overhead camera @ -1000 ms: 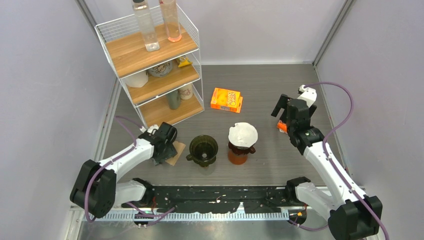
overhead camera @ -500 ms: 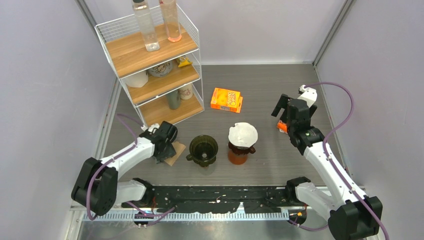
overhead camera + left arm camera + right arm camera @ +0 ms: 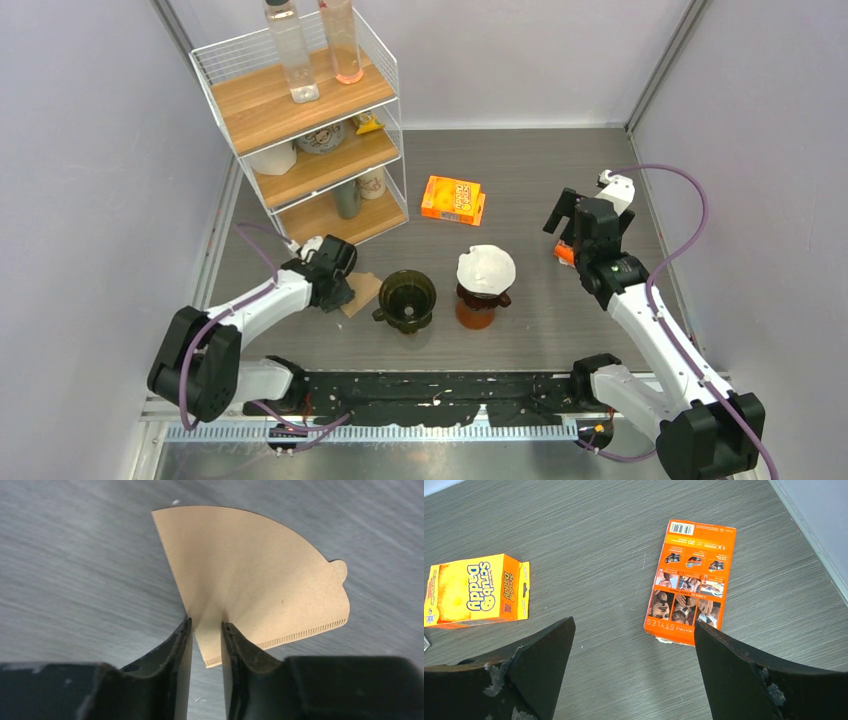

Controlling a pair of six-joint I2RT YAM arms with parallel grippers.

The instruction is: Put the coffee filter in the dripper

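A brown paper coffee filter [image 3: 260, 580], fan-shaped and flat, has its near corner between the closing fingers of my left gripper [image 3: 206, 625]. In the top view the filter [image 3: 362, 292] sits just left of the empty dark dripper [image 3: 405, 298], with my left gripper [image 3: 343, 288] at its left edge. I cannot tell whether the filter is clear of the table. A second dripper holding a white filter [image 3: 486, 268] stands on an amber server [image 3: 476, 310] to the right. My right gripper [image 3: 568, 216] is open and empty, far right, above the table [image 3: 634, 625].
A wire shelf rack [image 3: 310, 130] with bottles and cups stands at the back left. An orange Scrub Daddy box [image 3: 452, 199] lies behind the drippers, also in the right wrist view [image 3: 471, 590]. A flat orange package [image 3: 689, 595] lies by the right gripper.
My left gripper has moved away from the arm bases and slightly right, taking the brown filter with it toward the dark dripper. The right arm has not moved.
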